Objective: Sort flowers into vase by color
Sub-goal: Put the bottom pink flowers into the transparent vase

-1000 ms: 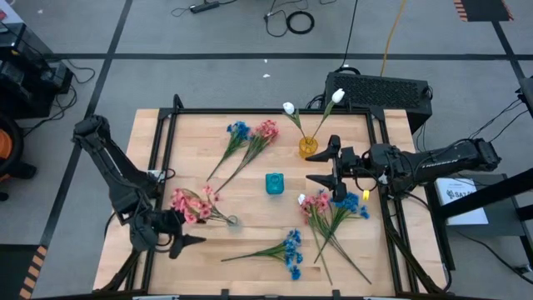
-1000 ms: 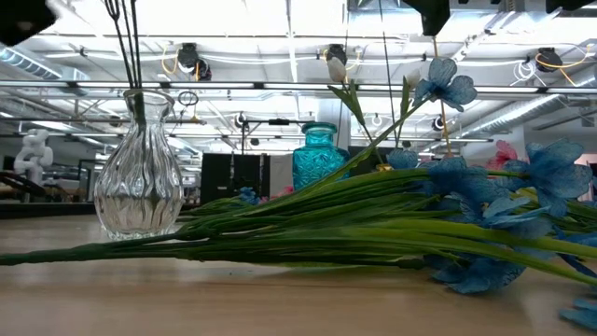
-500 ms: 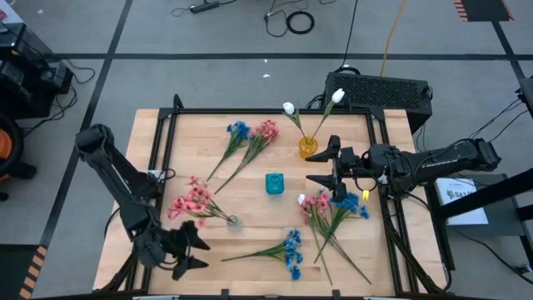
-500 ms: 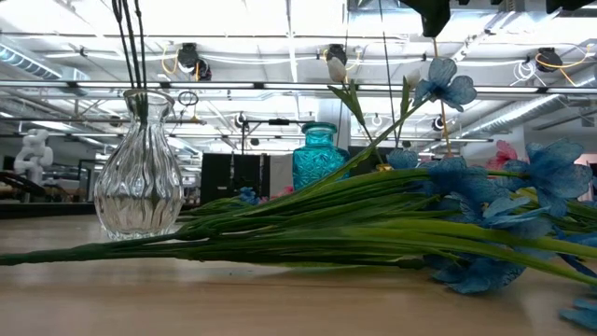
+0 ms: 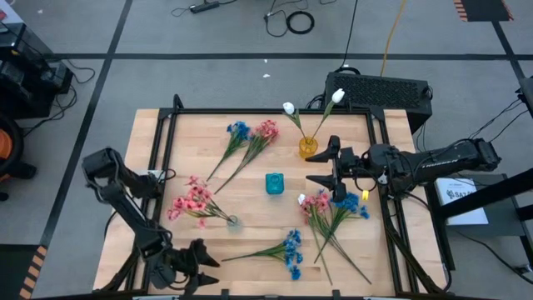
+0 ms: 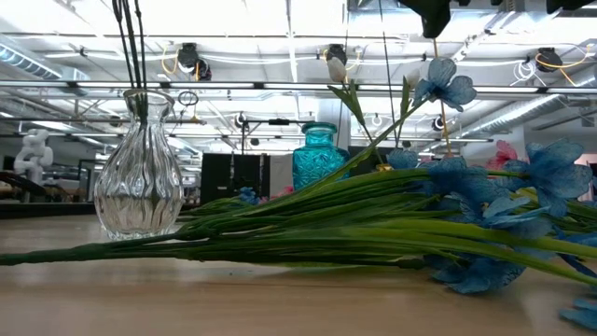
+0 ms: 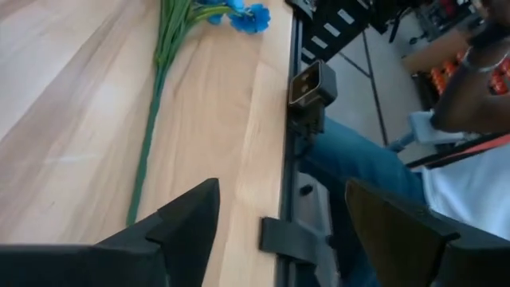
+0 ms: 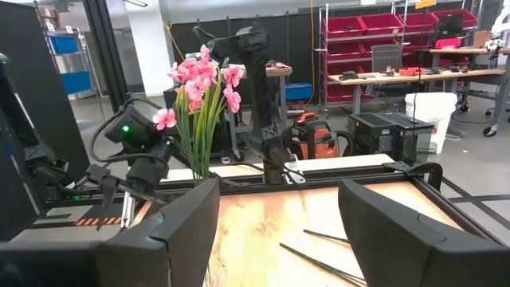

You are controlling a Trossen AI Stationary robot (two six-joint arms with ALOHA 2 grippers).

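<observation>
A blue-blossomed flower spray [image 5: 279, 248] lies flat near the table's near edge, and its stem [image 7: 151, 127] runs toward my left gripper. My left gripper [image 5: 206, 264] is open, low, just left of the stem's end and clear of it. Pink flowers [image 5: 191, 202] stand in a clear glass vase [image 6: 140, 177]. A teal vase [image 5: 275, 183] sits mid-table. White tulip buds [image 5: 312, 104] stand in a yellow vase [image 5: 308, 147]. My right gripper [image 5: 310, 167] hangs open above the table, right of the teal vase, holding nothing.
A blue spray [image 5: 236, 137] and a pink spray [image 5: 262, 137] lie at the far middle. A mixed pile of pink and blue flowers [image 5: 333, 212] lies at the right. A black frame [image 7: 291, 119] edges the table, with a person's leg [image 7: 358, 175] beyond its near side.
My left gripper has moved from beside the clear vase toward the table's near edge and down, staying open and ending close to the stem end of the blue spray. Nothing on the table has shifted except the pink flowers in the clear vase, which moved a little.
</observation>
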